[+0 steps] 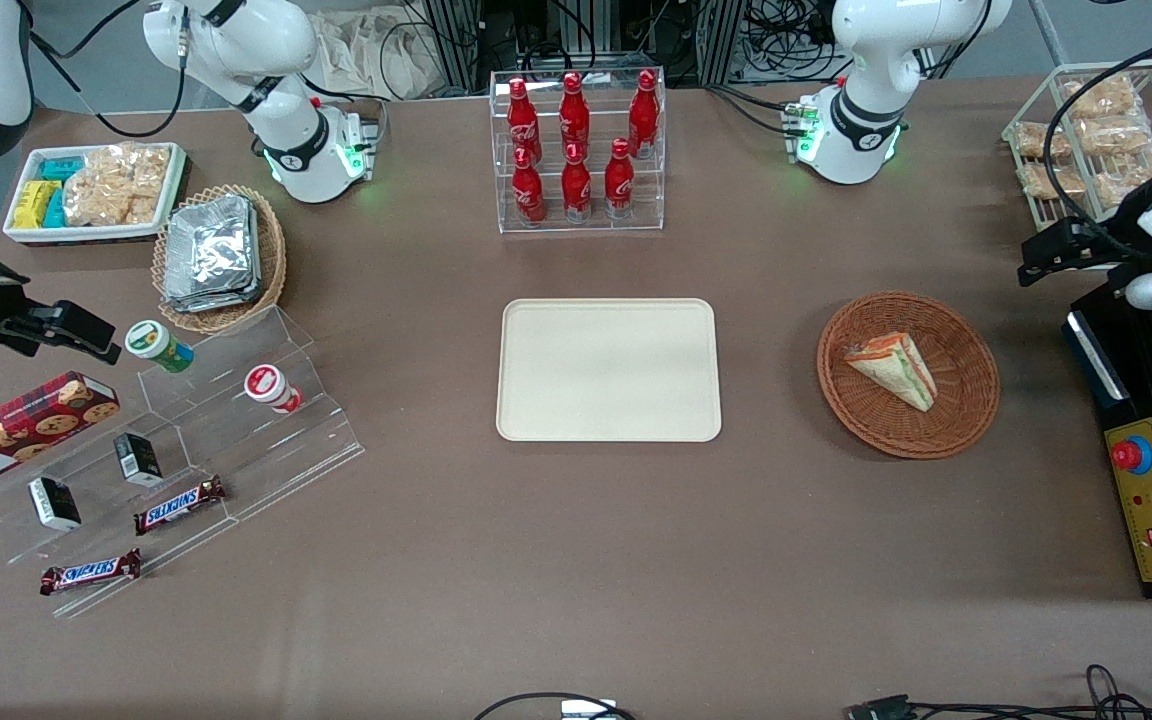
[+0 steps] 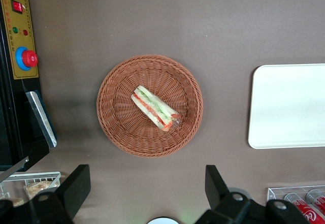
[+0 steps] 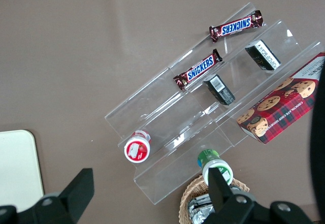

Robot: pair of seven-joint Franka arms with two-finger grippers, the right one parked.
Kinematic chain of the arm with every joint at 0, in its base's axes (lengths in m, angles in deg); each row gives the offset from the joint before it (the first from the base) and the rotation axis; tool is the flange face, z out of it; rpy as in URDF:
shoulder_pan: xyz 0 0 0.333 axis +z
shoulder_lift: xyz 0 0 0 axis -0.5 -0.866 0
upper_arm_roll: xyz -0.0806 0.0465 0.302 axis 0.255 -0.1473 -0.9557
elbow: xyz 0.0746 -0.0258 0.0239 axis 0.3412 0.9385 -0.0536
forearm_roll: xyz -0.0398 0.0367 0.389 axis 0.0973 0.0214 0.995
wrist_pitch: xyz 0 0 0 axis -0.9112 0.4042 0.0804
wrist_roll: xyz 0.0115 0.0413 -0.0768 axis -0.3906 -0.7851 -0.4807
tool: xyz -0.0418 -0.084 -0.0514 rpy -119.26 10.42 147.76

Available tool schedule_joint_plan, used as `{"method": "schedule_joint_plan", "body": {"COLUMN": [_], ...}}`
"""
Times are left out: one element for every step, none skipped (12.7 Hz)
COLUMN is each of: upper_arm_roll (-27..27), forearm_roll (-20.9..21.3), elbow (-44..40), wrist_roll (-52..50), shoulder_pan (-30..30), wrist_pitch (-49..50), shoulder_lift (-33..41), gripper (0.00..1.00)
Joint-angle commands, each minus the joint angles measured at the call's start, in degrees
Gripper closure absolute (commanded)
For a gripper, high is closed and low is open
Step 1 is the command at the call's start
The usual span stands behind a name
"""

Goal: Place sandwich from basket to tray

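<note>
The white tray (image 1: 94, 190) of snack packets sits at the parked arm's end of the table, with the tan basket (image 1: 220, 257) of foil packets just beside it. Nearer the front camera stands a clear stepped rack (image 1: 186, 440) holding two small cups, two dark boxes and two Snickers bars (image 1: 179, 505); a cookie box (image 1: 21, 428) at its end is cut off by the frame edge. The bottle rack (image 1: 578, 150) holds six red bottles and stands farther from the camera than the tray (image 1: 608, 369), which lies flat mid-table with nothing on it. Toward the working arm's end, well apart from the tray, sits the basket (image 1: 966, 420). The sandwich (image 1: 894, 368) lies in it, roughly central, filling edge visible. The gripper (image 2: 144, 191) is held high above the table near the basket, at the working arm's end; in the front view it shows as a dark part near the frame edge. In the left wrist view its fingers (image 2: 76, 186) are spread wide with nothing between them, and only their tips are visible. A control box (image 1: 1151, 510) with a red button lies at the table's end, partly cut off.
</note>
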Motion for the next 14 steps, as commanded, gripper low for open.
{"method": "schedule_joint_plan", "body": {"upper_arm_roll": [0.2,0.4,0.5,0.6,0.6,0.6,0.7,0.6,0.6,0.5,0.5,0.5,0.6,0.5], "forearm_roll": [-0.4,0.0,0.2,-0.4,-0.4,-0.1,0.0,0.0,0.0,0.0,0.0,0.0,0.1,0.0], "elbow": [-1.4,-2.4,-2.7,-2.7,-2.2,-0.6,0.5,1.1,2.9,5.3,8.3,11.9,14.9,17.4], "wrist_roll": [-0.8,-1.4,-2.1,-4.5,-6.7,-7.3,-8.0,-10.3,-11.6,-12.8,-15.2,-18.6,-20.8,-21.3], "shoulder_pan": [0.5,0.5,0.2,0.2,0.1,0.0,0.0,0.0,0.0,0.1,0.2,0.1,0.1,0.1], "wrist_pitch": [1.9,2.0,2.0,2.0,2.0,1.4,1.0,1.0,0.3,-1.5,-3.9,-6.9,-9.7,-11.5], "shoulder_lift": [0.1,-0.4,-0.8,-0.9,-1.0,-0.8,-0.5,-0.5,-0.2,0.4,1.6,3.2,4.4,5.1], "gripper": [0.0,0.0,0.0,0.0,0.0,0.0,0.0,0.0,0.0,0.0,0.0,0.0,0.0,0.0]}}
